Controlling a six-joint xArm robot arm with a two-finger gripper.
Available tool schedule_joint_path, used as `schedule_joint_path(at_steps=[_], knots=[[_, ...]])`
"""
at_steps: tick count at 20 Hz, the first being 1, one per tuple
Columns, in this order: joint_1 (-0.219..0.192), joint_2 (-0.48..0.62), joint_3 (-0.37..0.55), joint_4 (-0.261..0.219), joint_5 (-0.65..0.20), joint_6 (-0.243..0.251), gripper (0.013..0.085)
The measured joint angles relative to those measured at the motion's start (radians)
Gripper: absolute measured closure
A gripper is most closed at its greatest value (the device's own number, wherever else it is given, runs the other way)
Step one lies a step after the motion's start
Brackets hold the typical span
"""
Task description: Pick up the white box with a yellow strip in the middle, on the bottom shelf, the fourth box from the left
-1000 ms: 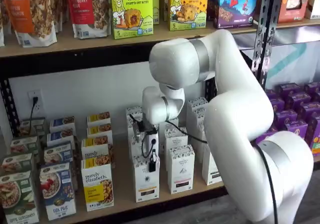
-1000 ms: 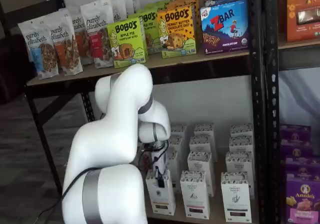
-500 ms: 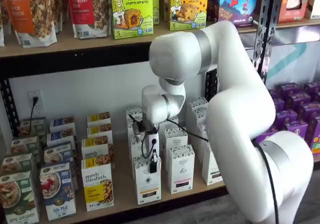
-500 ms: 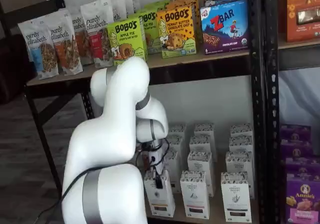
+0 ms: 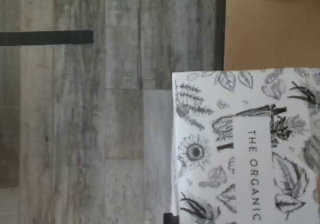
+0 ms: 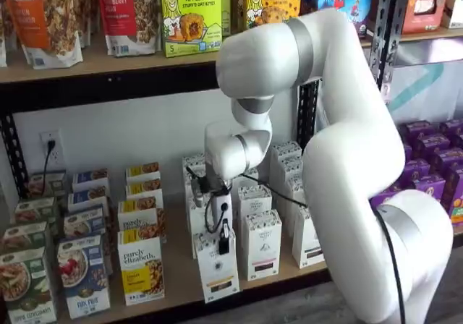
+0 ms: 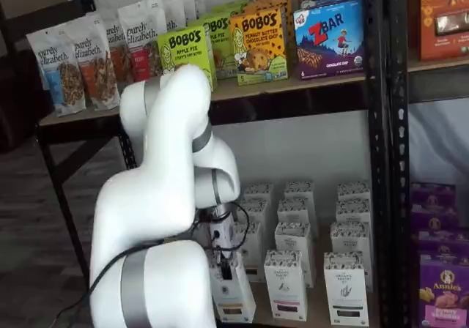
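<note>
So the gripper [image 6: 223,246] is clamped down on the top of the white box [image 6: 218,270] — you can see a black finger running down the front of the carton in both shelf views, and the box hangs tilted, its bottom corner poking out over the black front rail of the bottom shelf [image 6: 181,280]. It sits just in front of the row of look-alike cartons [image 6: 262,243], which stand upright on the board behind and to the side of it. In a shelf view the box [image 7: 233,293] shows low down beside the big white arm [image 7: 165,196], dark label strip near its base, again leaning a bit.

Wrist view is turned sideways — it's mostly grey plank floor [image 5: 100,124], with the box's top [image 5: 245,149] filling one corner: botanical line drawings and "THE ORGANIC" lettering. A slab of tan shelf board [image 5: 270,29] sits next to it.

The purely elizabeth boxes [image 6: 141,266] stand well off to the side, untouched.
</note>
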Motion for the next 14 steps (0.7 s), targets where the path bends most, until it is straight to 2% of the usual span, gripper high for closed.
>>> schedule_joint_path(at_steps=[5, 14], knots=[[0.006, -0.107, 0.134, 0.009, -0.041, -0.003, 0.0490], [0.012, -0.277, 0.312, -0.009, -0.061, 0.020, 0.0490]])
